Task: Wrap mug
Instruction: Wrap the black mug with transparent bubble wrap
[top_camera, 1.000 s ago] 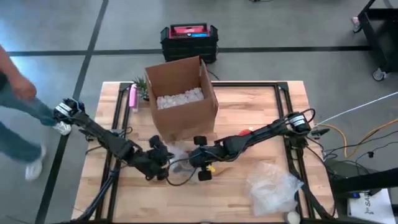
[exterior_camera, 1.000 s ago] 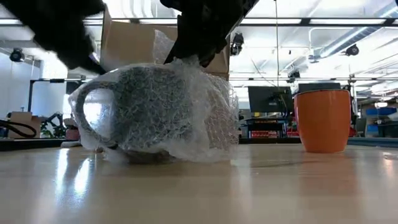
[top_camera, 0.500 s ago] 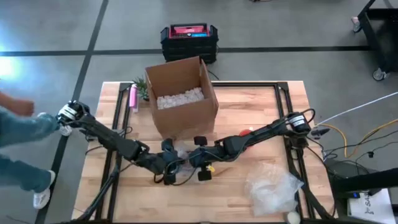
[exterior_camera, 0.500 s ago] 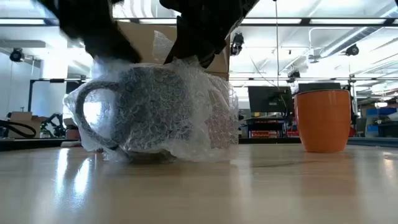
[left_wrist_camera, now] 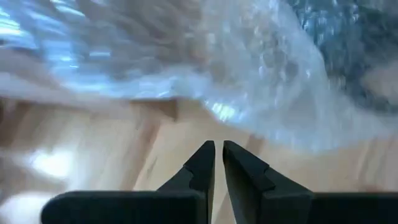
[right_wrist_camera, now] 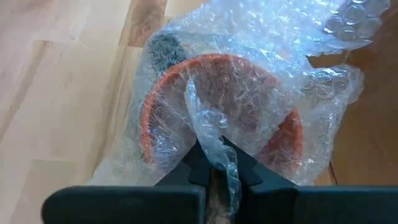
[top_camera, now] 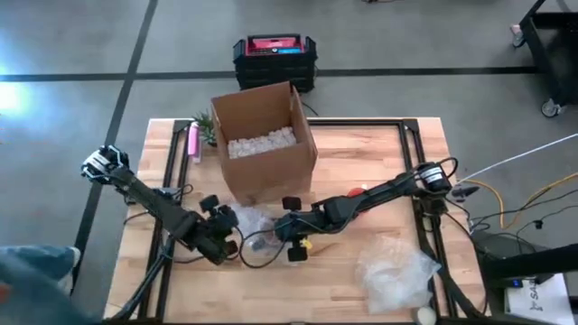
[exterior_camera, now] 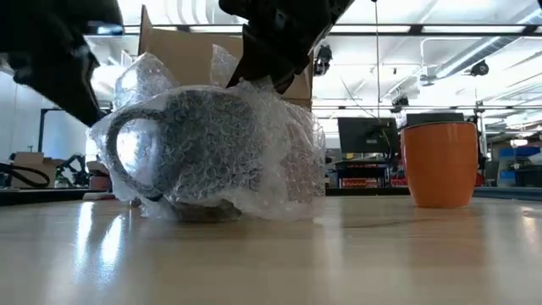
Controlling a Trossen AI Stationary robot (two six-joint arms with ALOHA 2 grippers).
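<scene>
The right gripper point(right_wrist_camera: 214, 163) is pinched tight on a fold of bubble wrap point(right_wrist_camera: 261, 81), holding it over the mouth of the mug point(exterior_camera: 203, 148), which stands upright on the table point(top_camera: 361, 149) just in front of the cardboard box point(top_camera: 264, 140). The left gripper point(left_wrist_camera: 218, 163) sits beside the handle end with its fingers nearly together and nothing between them. From here the mug looks heavy, hard and breakable, while the wrap is light, soft and springy, likely to slip. I'd grab the loose edges of the film, not the mug. An orange cup point(exterior_camera: 439, 163) stands well apart.
</scene>
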